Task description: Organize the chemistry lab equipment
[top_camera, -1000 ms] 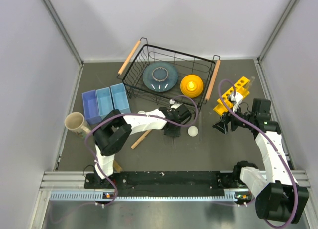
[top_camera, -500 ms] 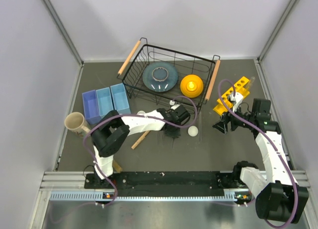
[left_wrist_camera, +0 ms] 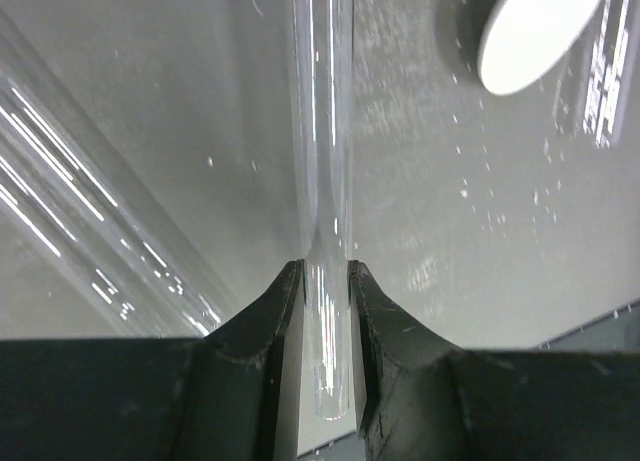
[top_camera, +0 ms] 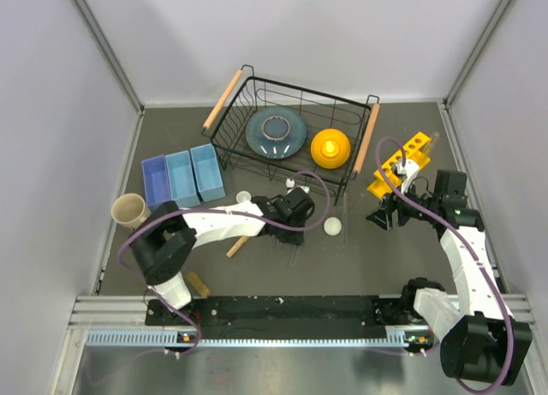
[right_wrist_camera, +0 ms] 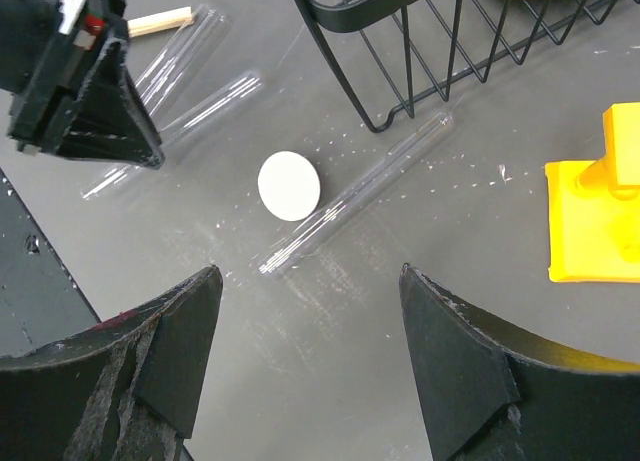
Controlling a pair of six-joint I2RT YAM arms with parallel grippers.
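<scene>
My left gripper (left_wrist_camera: 325, 271) is shut on a thin clear tube (left_wrist_camera: 322, 131), which runs from between its jaws forward over the dark table. A second clear tube (left_wrist_camera: 90, 211) lies to its left and a white round piece (left_wrist_camera: 535, 31) ahead to the right. From above, the left gripper (top_camera: 289, 232) sits at mid-table beside that white piece (top_camera: 332, 227). Open and empty, my right gripper (right_wrist_camera: 310, 281) hovers above another clear tube (right_wrist_camera: 355, 196) and the white piece (right_wrist_camera: 289, 185). The yellow rack (top_camera: 399, 164) stands behind it. A short wooden stick (top_camera: 237, 245) lies left of the left gripper.
A black wire basket (top_camera: 257, 91) at the back holds a grey-blue plate (top_camera: 276, 131) and an orange bowl (top_camera: 330, 146). Three blue bins (top_camera: 182, 177) and a beige cup (top_camera: 128, 211) stand at the left. A small white piece (top_camera: 244, 196) lies near the bins.
The left jaws have closed onto the clear tube. The left arm's elbow has swung out to the left and the gripper shifted slightly toward the near edge. The right arm is still.
</scene>
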